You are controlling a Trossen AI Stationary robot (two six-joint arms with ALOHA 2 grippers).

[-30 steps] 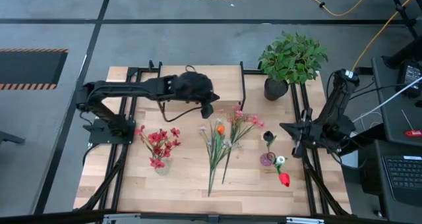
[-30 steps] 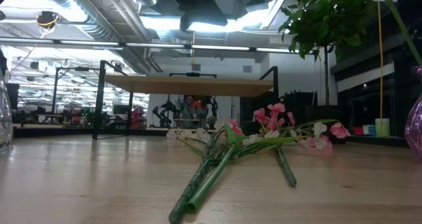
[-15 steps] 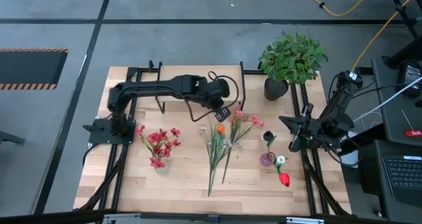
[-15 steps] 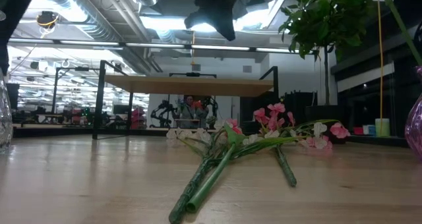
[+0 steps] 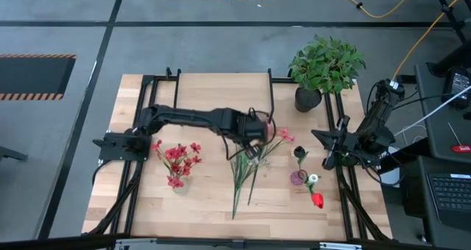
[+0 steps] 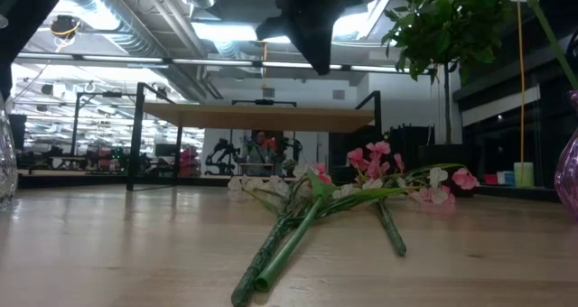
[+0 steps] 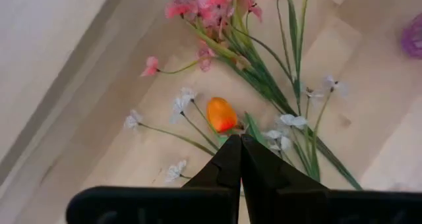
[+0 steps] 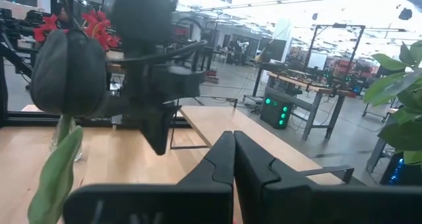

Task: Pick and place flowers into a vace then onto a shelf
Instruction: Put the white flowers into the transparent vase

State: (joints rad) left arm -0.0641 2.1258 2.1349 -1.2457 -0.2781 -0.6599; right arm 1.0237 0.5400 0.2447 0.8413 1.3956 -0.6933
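Loose flowers (image 5: 243, 169) lie flat on the table's middle, their stems toward the near edge; the low view shows the flowers (image 6: 316, 199) resting on the wood. My left gripper (image 7: 241, 140) hangs shut high above their blooms, beside an orange bloom (image 7: 221, 114), touching nothing; in the high view the left gripper (image 5: 252, 143) is at the table's centre. A clear vase (image 5: 179, 184) holds red flowers at the left. A purple vase (image 5: 298, 178) holds a dark bloom at the right. The shelf (image 5: 213, 95) stands at the far middle. My right gripper (image 8: 233, 137) waits shut at the right edge.
A bushy green plant in a black pot (image 5: 324, 66) stands at the far right corner. A red tulip leans out of the purple vase. Black frame rails (image 5: 136, 184) run along both sides of the table. Bare wood lies between the clear vase and the loose flowers.
My left gripper has swung from the shelf's front edge toward the table's right and near side. It has come over the loose flowers' blooms, sunk a little and tipped steeply downward. It has stayed shut. The flowers have not moved.
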